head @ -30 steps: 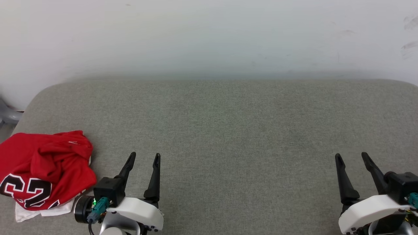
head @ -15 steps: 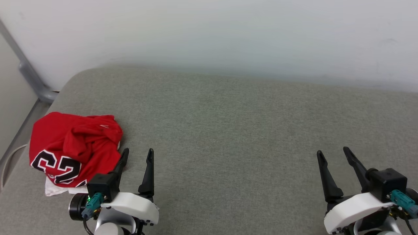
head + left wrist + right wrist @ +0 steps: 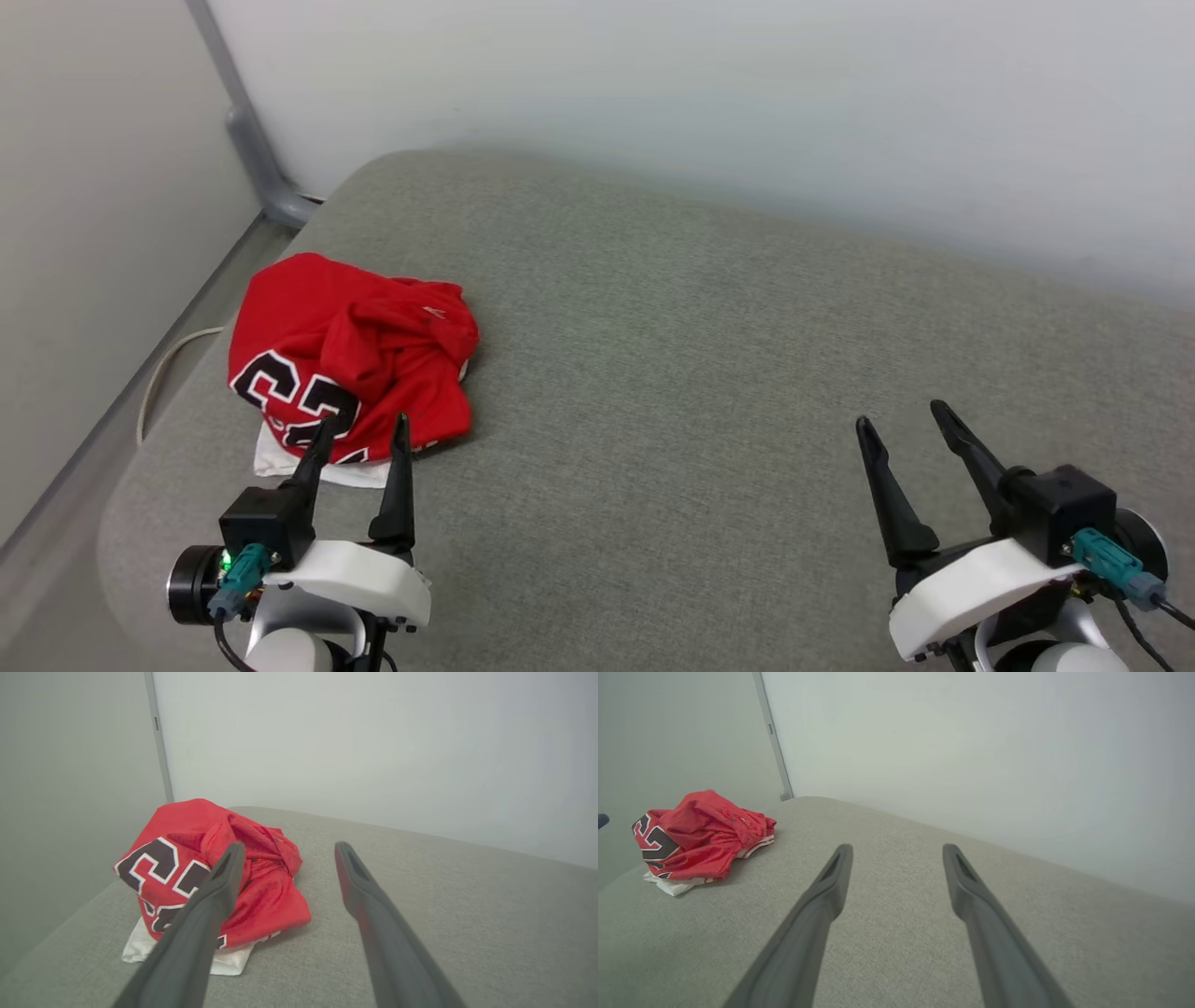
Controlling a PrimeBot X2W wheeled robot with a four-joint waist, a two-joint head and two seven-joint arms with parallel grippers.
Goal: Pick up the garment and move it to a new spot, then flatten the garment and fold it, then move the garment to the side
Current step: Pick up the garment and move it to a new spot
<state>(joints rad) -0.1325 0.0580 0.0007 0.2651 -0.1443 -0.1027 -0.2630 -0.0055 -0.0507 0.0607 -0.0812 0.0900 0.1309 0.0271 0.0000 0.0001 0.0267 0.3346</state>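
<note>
Near the left edge of the grey cushion, the garment lies in a crumpled heap, so the left gripper, its 2 fingers spread wide, points at it as if lining up a grab, while the right gripper waits wide and empty, well apart.

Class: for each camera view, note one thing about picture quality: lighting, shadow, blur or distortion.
Head view: soft, even light, no glare; the red jersey casts only a faint shadow on the grey cushion. Left wrist view: the fingers of the left gripper loom large and soft-edged near the lens. Right wrist view: the corner strip on the wall leans, likely wide-angle tilt.
</note>
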